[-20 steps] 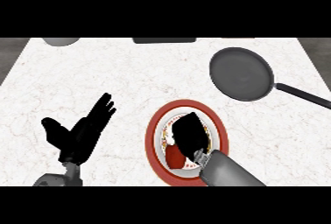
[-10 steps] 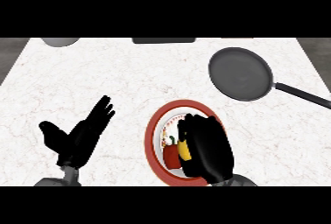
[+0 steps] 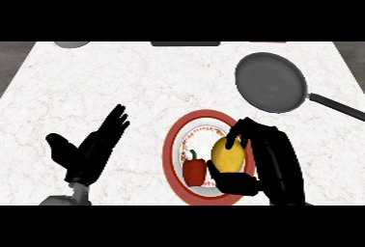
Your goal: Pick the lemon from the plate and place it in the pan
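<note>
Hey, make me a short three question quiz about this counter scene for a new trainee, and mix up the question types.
1. True or false: the lemon already lies in the pan.
2. What is the right robot hand curled round? A) the pan's handle B) the lemon C) nothing
3. Fill in: beside the lemon on the plate stands a red ____.

Key
1. False: it is at the plate, in the right robot hand.
2. B
3. pepper
</note>
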Motion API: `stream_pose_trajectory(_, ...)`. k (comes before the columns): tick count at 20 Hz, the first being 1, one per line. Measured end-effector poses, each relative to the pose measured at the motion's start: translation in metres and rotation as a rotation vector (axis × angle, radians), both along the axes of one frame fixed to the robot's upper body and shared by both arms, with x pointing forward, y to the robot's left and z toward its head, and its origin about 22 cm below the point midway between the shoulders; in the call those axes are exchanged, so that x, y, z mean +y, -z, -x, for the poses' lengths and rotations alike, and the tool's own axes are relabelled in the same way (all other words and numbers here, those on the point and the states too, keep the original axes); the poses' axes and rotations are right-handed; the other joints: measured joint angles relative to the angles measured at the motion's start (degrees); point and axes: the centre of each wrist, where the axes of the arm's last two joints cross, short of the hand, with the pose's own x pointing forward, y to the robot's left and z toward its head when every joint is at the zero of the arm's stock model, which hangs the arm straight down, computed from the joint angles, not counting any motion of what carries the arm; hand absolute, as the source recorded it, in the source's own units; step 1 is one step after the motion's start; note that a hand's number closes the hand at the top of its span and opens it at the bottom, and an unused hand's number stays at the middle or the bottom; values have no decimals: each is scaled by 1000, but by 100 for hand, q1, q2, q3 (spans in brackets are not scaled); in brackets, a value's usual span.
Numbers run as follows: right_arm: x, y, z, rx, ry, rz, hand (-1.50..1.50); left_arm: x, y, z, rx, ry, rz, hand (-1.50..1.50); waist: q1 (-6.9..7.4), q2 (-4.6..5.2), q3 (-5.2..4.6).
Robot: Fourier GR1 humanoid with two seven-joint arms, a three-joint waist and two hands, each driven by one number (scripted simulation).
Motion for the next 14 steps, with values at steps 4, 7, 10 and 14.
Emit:
stream_pose_trajectory(4,-19,16,-26,-5,30,-50,150,-3,4,1,-3,7,-2,0,39,8,-3)
stream_pose_trajectory(7,-35,28,-53,-27,65,-10,150,0,5,-4,-5,13,-3,0,63,16,-4)
stream_pose_trajectory(10,-48,38,-79,-59,95,34,150,-3,5,-8,-7,18,-6,0,79,21,-3)
stream_pose_trajectory(14,-69,51,-115,-110,163,54,150,-1,6,-14,-11,20,-1,0,116,34,-2)
